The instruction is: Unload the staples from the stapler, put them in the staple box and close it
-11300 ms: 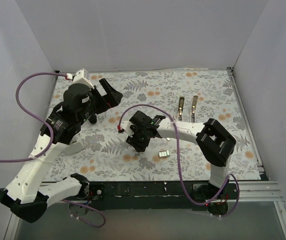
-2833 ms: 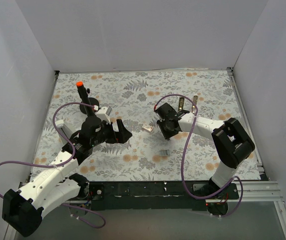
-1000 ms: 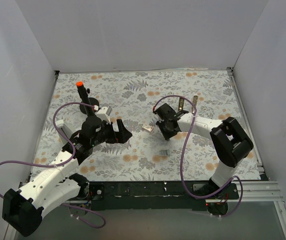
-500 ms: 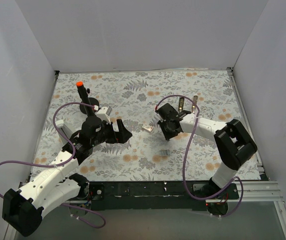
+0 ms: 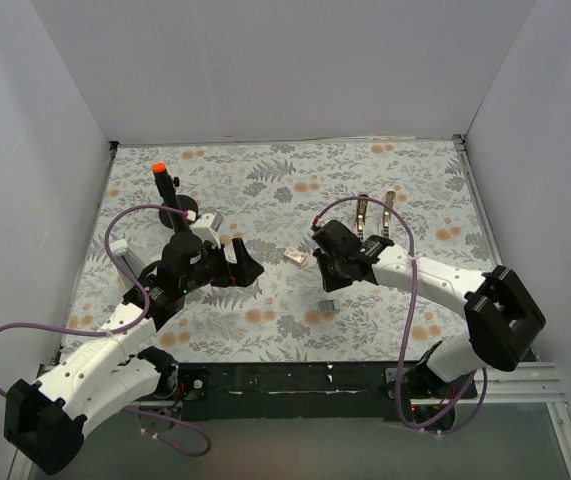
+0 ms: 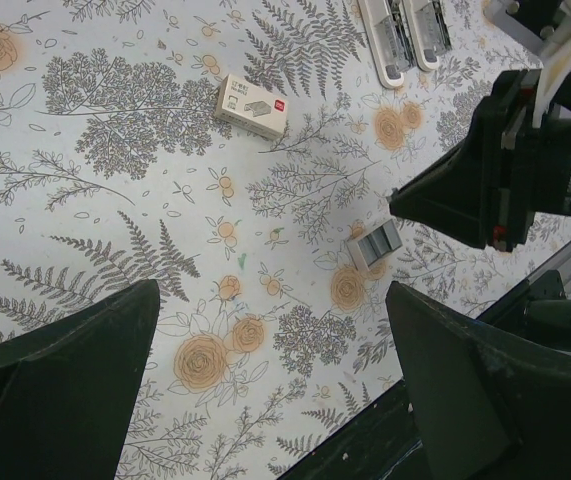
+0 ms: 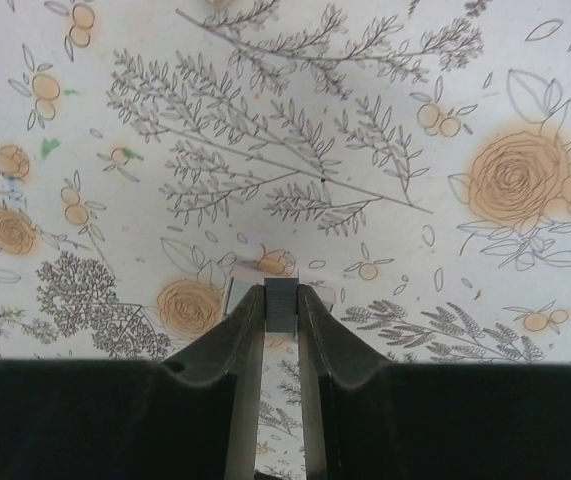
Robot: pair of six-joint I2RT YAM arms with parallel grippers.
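The stapler (image 5: 375, 212) lies open at the back right as two narrow silvery arms; its ends also show at the top of the left wrist view (image 6: 405, 28). My right gripper (image 5: 327, 280) is shut on a small grey strip of staples (image 7: 281, 303), just above more staples (image 5: 327, 303) lying on the cloth, which peek out pale behind the fingers (image 7: 237, 292). My left gripper (image 5: 247, 268) hovers open and empty at centre left. In its view (image 6: 275, 400) the lying staples (image 6: 377, 245) sit by the right gripper (image 6: 465, 195).
A small white-pink block (image 5: 294, 257) lies between the two grippers and shows in the left wrist view (image 6: 252, 105). A black post with an orange cap (image 5: 163, 188) stands at the back left. White walls enclose the flowered cloth; the black front edge (image 5: 295, 378) is near.
My right arm has swung to the right, carrying a staple strip to just above the staples on the cloth. The left arm has come down.
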